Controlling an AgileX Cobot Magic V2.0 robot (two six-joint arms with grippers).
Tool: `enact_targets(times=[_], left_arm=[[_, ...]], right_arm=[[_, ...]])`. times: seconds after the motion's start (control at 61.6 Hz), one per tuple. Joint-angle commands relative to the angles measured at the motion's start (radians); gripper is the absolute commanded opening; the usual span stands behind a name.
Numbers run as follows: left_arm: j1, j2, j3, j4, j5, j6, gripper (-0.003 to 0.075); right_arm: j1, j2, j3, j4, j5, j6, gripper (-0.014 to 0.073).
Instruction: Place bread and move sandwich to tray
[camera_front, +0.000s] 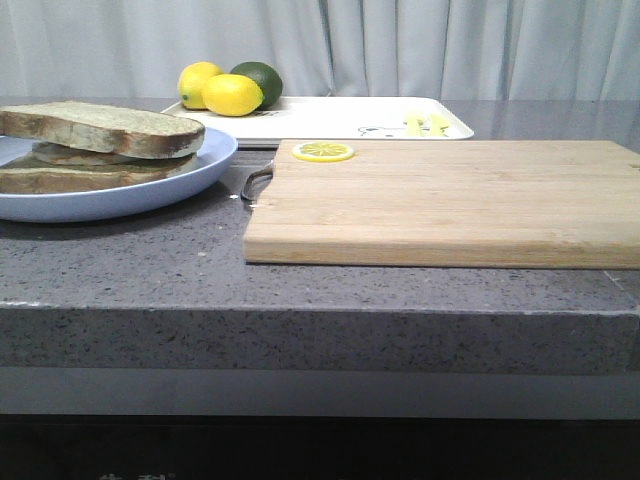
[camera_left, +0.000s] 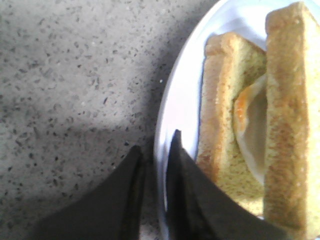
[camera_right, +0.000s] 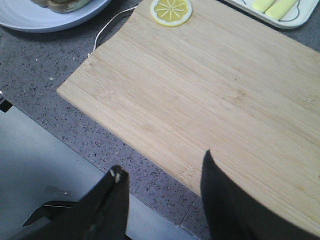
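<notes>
At the far left, the left gripper (camera_left: 155, 155) is pinching the rim of the light blue plate (camera_front: 150, 190) with its jaws nearly together, and the sandwich (camera_front: 95, 145) is sitting on that plate, its top bread (camera_front: 100, 127) covering the egg. Rightward, the cutting board (camera_front: 450, 200) is lying before the tray (camera_front: 330, 118), while the right gripper (camera_right: 165, 192) is hovering spread wide, grasping nothing.

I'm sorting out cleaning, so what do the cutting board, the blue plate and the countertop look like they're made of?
Cutting board: light wood, probably bamboo, matte, with visible strip grain. Blue plate: smooth and glossy, ceramic or melamine; can't tell which. Countertop: grey speckled stone or composite, slightly polished.
</notes>
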Motion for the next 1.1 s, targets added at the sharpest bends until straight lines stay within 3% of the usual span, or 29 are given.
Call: enact_targets(times=[0.0, 0.389, 0.6, 0.795, 1.087], left_arm=[[-0.001, -0.036, -0.028, -0.046, -0.006, 0.005, -0.0001], [-0.003, -0.036, -0.125, -0.144, 0.072, 0.006, -0.0018], [-0.074, -0.027, -0.216, -0.168, 0.072, -0.01, -0.0018], [-0.152, 0.045, -0.365, -0.161, 0.041, -0.127, -0.0018], [-0.22, 0.256, -0.633, -0.029, 0.033, -0.419, -0.0018]], right_arm=[[-0.004, -0.014, -0.024, -0.008, -0.064, -0.002, 0.0359], [-0.004, -0.014, -0.024, -0.008, -0.062, -0.002, 0.0359], [-0.004, -0.014, -0.024, -0.008, -0.062, -0.002, 0.0359], [-0.004, -0.014, -0.024, -0.008, -0.063, -0.002, 0.0359], [-0.004, -0.014, -0.024, -0.008, -0.063, -0.002, 0.0359]])
